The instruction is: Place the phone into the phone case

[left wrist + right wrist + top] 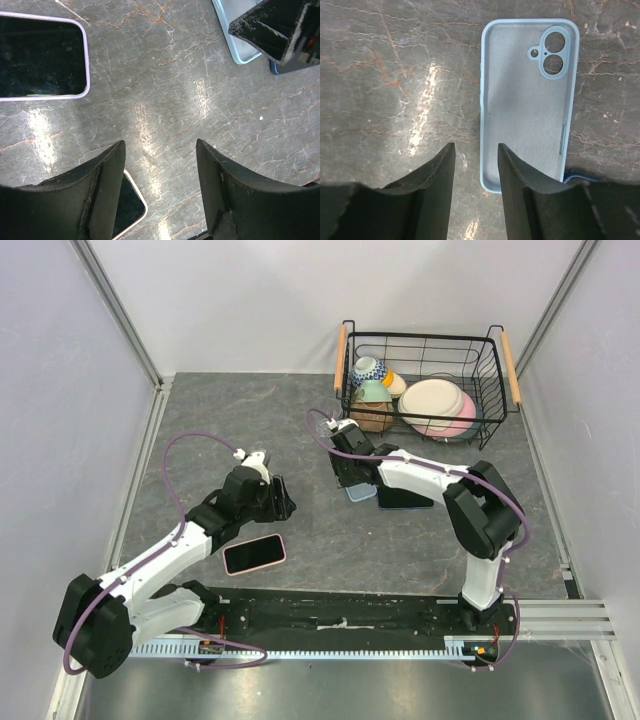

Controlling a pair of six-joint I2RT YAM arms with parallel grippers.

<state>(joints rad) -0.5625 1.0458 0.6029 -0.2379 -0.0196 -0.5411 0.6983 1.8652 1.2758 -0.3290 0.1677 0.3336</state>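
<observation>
Lying by the desk's (300, 420) near edge, the phone (254, 554) had bare room up to the phone case (525, 100) mid-desk. Left gripper (160, 144) and right gripper (475, 146) stood released; the right wrist showed the case's hollow.

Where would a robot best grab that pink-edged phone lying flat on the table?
Across its two long edges, near the middle, coming straight down from above. The phone lies flat, screen up, on the table, so only its thin sides are free to pinch, and the short way across is likely what the jaws can straddle.
</observation>
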